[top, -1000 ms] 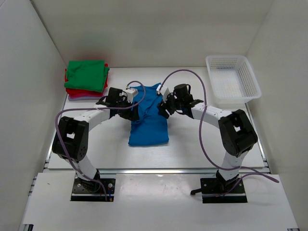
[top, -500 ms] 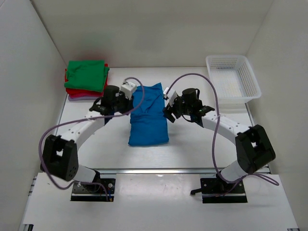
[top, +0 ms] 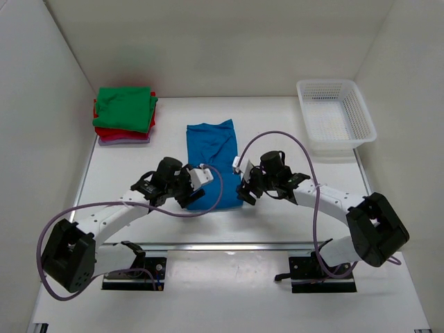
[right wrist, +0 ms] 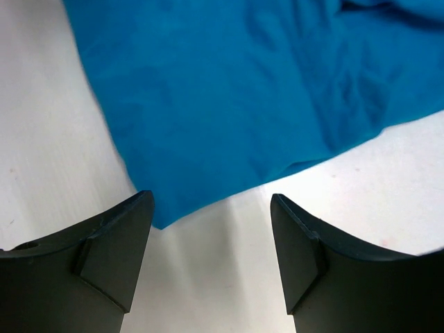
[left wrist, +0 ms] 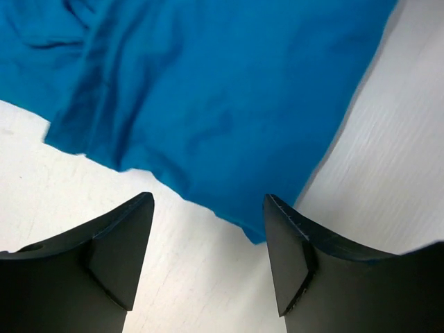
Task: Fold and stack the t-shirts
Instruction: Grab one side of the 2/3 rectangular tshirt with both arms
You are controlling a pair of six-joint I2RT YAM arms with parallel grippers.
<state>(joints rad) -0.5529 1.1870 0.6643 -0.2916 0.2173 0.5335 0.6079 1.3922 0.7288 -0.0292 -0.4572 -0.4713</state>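
Nearest to us, at the bottom of the overhead view, both arms reach in from their bases toward the near hem of the blue shirt [top: 211, 149]. The left end effector [top: 193, 191] sits at the hem's lower-left corner and the right end effector [top: 245, 192] at its lower-right corner.

In the left wrist view the left end effector [left wrist: 208, 202] stands wide with nothing clamped. The blue shirt [left wrist: 222, 104] fills the upper frame and one hem corner pokes down between the fingers. In the right wrist view the right end effector [right wrist: 211, 198] is also wide and empty. The blue shirt [right wrist: 229, 90] lies just ahead, its corner near the left-hand finger. We cannot tell whether either finger touches the cloth.

Further back, the blue shirt lies flat in the middle of the tabletop [top: 277, 132] as a narrow upright strip. No sleeve sticks out, so we judge the side folds done.

Farthest off, in the upper left, sits the stack [top: 123, 121]: a green shirt [top: 125, 107] on top, a red shirt [top: 121, 132] under it, and a pale shirt [top: 121, 141] showing only as an edge at the bottom. The basket [top: 326, 83] stands in the upper right, well apart from everything.

By our reading three shirts are folded and stacked. What is left is to grip the two near corners, fold the strip end over end into a square, and set it on the green shirt.
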